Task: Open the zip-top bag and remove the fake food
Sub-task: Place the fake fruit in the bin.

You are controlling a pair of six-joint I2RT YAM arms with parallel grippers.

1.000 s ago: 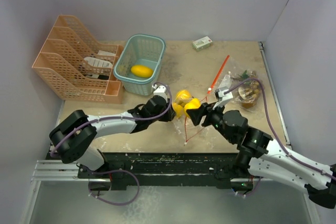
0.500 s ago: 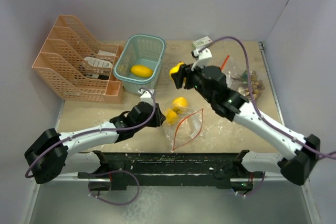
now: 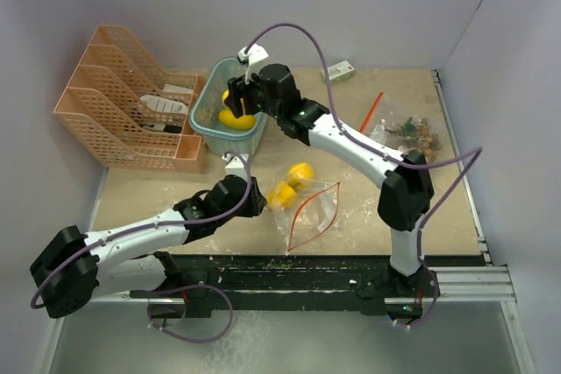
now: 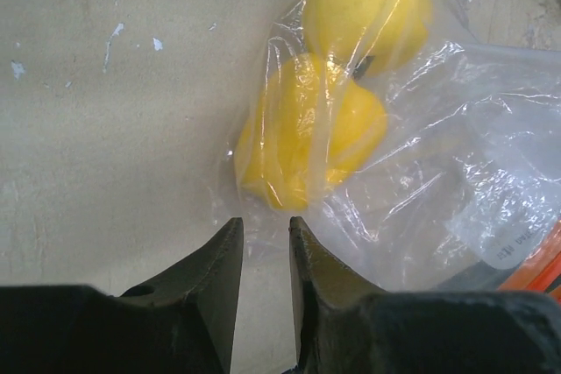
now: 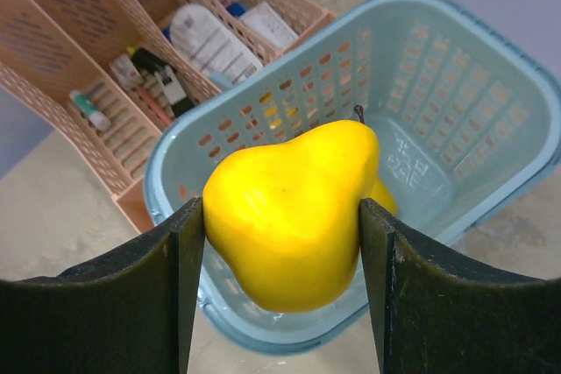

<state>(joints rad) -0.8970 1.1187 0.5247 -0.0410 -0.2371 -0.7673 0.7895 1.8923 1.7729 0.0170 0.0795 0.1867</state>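
Beige tabletop (image 3: pixel 149 199), grey walls.

Hard to make out:
- brownish pieces (image 3: pixel 414 135) at far right, blurred under clear film
- second yellow fruit (image 5: pixel 384 192) in the teal basket (image 5: pixel 491 85), mostly hidden behind the pear

Left arm: low, reaching rightward. The left gripper (image 4: pixel 263 229) has its fingers narrowly apart at the edge of the zip-top bag (image 4: pixel 421 208); whether they pinch the film is unclear. Two yellow fruits (image 4: pixel 316 129) lie inside the bag.

Right arm: stretched across the table. The right gripper (image 5: pixel 280 216) clamps a yellow pear (image 5: pixel 285 190) over the basket.

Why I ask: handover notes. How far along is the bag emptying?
Done: the bag is open and one fruit lies in the basket. In hand: the right tool holds a pear over that basket, not yet released; the left tool is at the bag's edge. Left: two yellow fruits are inside the bag.
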